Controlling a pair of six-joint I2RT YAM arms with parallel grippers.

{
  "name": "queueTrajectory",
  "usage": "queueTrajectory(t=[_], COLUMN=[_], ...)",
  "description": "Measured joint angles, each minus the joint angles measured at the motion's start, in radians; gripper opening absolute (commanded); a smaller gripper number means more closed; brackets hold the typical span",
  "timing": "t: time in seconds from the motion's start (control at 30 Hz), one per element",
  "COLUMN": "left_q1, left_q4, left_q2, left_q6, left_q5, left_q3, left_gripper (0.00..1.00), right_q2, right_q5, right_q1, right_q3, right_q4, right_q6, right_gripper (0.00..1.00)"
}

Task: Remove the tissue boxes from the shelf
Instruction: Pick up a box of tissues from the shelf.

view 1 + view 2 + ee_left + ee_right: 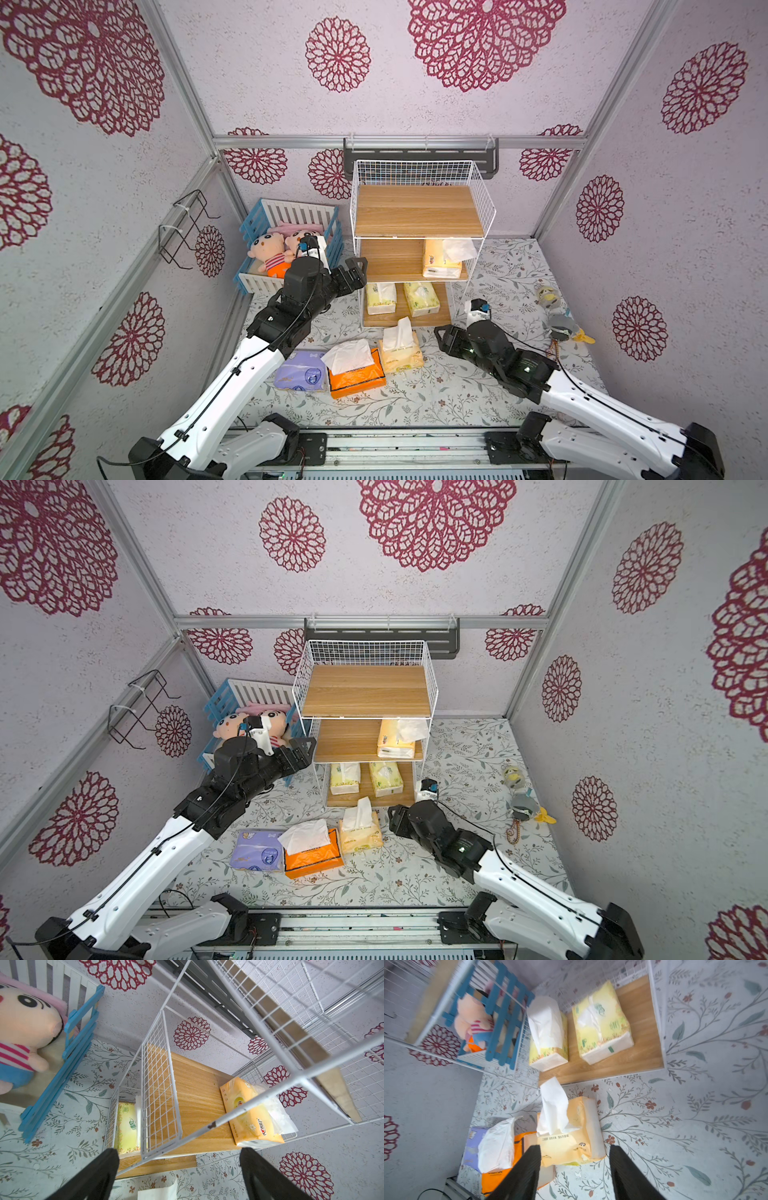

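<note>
The shelf point(417, 210) point(365, 690) stands at the back, its top board bare. One yellow tissue box point(440, 259) point(249, 1109) lies on the middle board, and two yellow-green ones point(380, 298) point(421, 298) point(600, 1022) lie on the bottom board. On the table in front lie a lavender pack point(299, 376), an orange pack point(357, 378) and a cream pack point(401, 353) point(581, 1126). My left gripper point(357, 268) point(179, 1152) hangs open and empty beside the shelf's left edge at middle-board height. My right gripper point(442, 336) point(575, 1147) is open just right of the cream pack, holding nothing.
A blue-and-white crate point(253, 226) with plush dolls point(270, 253) stands left of the shelf, close behind my left wrist. Small toys point(557, 320) lie at the table's right. A black rack point(419, 158) hangs on the back wall and a wire holder point(187, 228) on the left wall.
</note>
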Motion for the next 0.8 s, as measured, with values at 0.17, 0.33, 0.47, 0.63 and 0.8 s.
queueTrajectory(t=[0.17, 0.33, 0.47, 0.63, 0.8], left_q1=[0.000, 0.000, 0.000, 0.000, 0.000], left_q4=[0.002, 0.002, 0.035, 0.061, 0.079], left_q2=[0.060, 0.082, 0.080, 0.080, 0.080], left_q6=[0.026, 0.040, 0.048, 0.065, 0.095], left_q5=[0.013, 0.021, 0.019, 0.012, 0.013], left_q3=[0.040, 0.042, 0.024, 0.000, -0.018], left_gripper=[0.99, 0.93, 0.84, 0.77, 0.76], right_q2=[-0.124, -0.188, -0.149, -0.048, 0.072], right_q5=[0.076, 0.143, 0.191, 0.247, 0.291], right_q1=[0.000, 0.000, 0.000, 0.000, 0.000], right_q3=[0.061, 0.105, 0.151, 0.167, 0.208], right_q4=[-0.067, -0.027, 0.027, 0.117, 0.147], right_q6=[0.017, 0.041, 0.076, 0.131, 0.149], right_gripper=[0.59, 0.58, 0.59, 0.62, 0.68])
